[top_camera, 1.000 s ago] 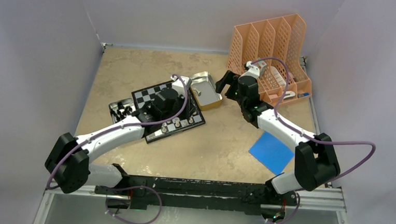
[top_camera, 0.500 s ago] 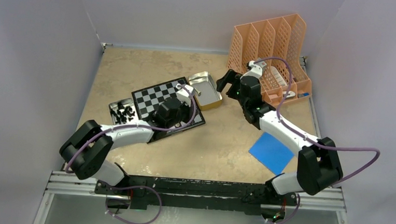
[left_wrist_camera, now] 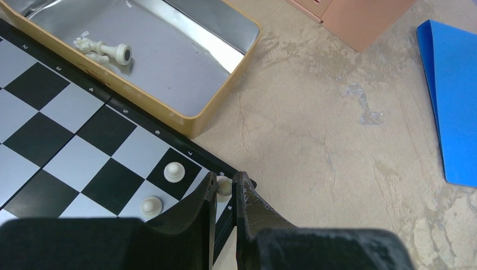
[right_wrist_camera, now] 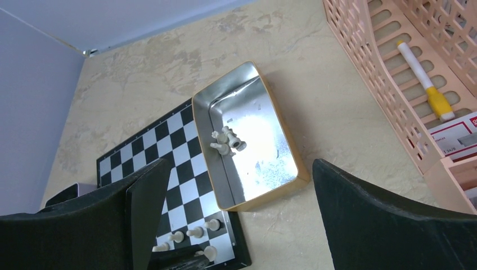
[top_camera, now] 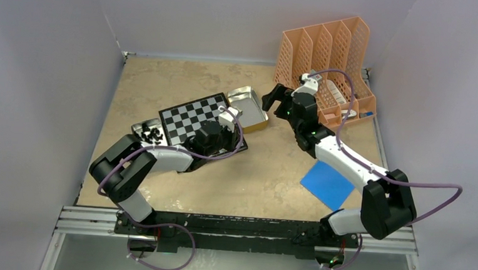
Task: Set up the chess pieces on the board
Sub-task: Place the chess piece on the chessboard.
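Pale piece (left_wrist_camera: 224,187) is pinched in the near-shut left claw (left_wrist_camera: 225,179) at the board (left_wrist_camera: 56,146) corner, I'm guessing to seat it; right claw (right_wrist_camera: 241,163) gapes empty over the tin (right_wrist_camera: 264,152).

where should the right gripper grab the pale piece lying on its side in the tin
Probably across the narrow stem of the pale piece, coming straight down with the right gripper: it lies flat, and the walls of the tin block a sideways approach.

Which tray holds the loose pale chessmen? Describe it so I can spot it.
Start at the chessboard mid-table. The gold-walled tin tray sits against its edge toward the peach file rack. It holds a few pale chessmen lying down, unlike the other tray, of black chessmen, opposite.
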### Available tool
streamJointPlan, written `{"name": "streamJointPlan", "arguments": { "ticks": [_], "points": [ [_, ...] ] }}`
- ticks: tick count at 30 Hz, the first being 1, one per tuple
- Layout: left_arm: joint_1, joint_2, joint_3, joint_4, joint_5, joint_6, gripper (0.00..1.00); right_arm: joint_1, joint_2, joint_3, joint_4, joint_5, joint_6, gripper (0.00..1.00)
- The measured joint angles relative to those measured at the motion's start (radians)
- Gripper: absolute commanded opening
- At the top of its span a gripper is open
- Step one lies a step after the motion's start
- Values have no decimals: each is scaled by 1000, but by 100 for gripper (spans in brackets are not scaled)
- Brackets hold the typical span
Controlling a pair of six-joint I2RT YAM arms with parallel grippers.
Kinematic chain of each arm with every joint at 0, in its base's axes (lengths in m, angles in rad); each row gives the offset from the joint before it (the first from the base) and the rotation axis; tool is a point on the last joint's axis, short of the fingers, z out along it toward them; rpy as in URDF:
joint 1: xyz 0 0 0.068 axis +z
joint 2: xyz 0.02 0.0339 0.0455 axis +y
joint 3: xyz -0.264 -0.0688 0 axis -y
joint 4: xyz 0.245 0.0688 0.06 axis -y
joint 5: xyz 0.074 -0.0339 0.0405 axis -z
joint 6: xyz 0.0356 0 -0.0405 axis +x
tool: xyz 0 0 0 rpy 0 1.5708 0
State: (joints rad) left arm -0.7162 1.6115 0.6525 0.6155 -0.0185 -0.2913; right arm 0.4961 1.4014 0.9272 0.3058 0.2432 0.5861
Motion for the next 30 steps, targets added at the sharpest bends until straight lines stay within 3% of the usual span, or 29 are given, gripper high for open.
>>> {"name": "streamJointPlan", "arguments": {
  "ticks": [24, 30],
  "points": [
    [0, 81, -8, 60, -5, 23, 0, 0, -3, 0, 7, -2, -24, 99],
    [0, 87, -8, 61, -9, 24, 5, 0, -3, 0, 7, -2, -29, 99]
  ]
}}
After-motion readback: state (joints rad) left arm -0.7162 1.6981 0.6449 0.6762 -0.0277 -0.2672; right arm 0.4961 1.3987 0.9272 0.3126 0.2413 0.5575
